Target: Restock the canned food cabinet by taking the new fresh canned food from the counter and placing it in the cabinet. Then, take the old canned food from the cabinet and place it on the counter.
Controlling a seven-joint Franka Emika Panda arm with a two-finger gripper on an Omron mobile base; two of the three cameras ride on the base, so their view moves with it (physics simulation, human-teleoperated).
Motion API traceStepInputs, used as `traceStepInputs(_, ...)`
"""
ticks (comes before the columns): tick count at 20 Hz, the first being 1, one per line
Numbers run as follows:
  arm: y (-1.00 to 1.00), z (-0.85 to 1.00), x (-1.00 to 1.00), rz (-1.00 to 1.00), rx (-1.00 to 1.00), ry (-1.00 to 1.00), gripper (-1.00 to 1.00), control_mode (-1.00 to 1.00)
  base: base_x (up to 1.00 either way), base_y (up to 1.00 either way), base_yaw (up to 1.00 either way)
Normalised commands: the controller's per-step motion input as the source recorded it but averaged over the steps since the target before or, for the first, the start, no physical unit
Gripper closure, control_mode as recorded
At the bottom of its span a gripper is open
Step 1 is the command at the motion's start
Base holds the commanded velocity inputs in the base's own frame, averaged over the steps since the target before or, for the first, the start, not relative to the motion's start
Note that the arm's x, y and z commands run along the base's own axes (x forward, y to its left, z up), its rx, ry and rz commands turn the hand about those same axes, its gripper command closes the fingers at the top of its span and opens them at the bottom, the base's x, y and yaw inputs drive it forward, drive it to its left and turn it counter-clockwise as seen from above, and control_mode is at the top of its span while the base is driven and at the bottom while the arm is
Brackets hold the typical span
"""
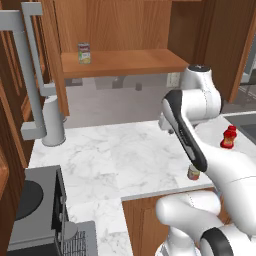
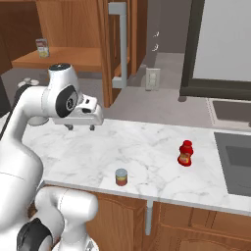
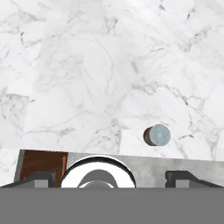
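Right base view shows us the squat can (image 2: 121, 177) standing upright on the counter (image 2: 147, 142), near its front edge and well left of the red bottle (image 2: 185, 153). Our gripper (image 2: 80, 127) hangs above the marble, well apart from the can, jaws spread and empty. The tall can (image 2: 42, 48) sits on the cabinet shelf (image 2: 73, 58). We judge the first pickup not yet begun: next we must swing over the squat can, then descend.

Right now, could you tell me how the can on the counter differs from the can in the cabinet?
The new fresh canned food is short and squat; the old canned food is taller and slimmer. The squat can stands near the front edge of the counter; the tall one stands on the shelf of the cabinet. Both stand upright, with silver tops, untouched by the gripper.
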Motion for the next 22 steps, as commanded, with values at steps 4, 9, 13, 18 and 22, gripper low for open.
traceStepInputs(4, -0.38, -0.88, -0.95, -0.03, -0.12, 0.0, -1.0, -1.0, 0.0, 0.0, 0.0)
traceStepInputs(9, -0.33, -0.61, -0.34, -0.1, -0.02, 0.0, -1.0, -1.0, 0.0, 0.0, 0.0)
traceStepInputs(13, -0.48, -0.25, 0.21, -0.22, 0.09, 0.0, -1.0, -1.0, 0.0, 0.0, 0.0)
traceStepInputs(18, -0.35, -0.1, 0.48, -0.19, 0.05, 0.04, -1.0, -1.0, 0.0, 0.0, 0.0)
traceStepInputs(22, -0.23, -0.08, 0.37, -0.15, 0.0, 0.16, -1.0, -1.0, 0.0, 0.0, 0.0)
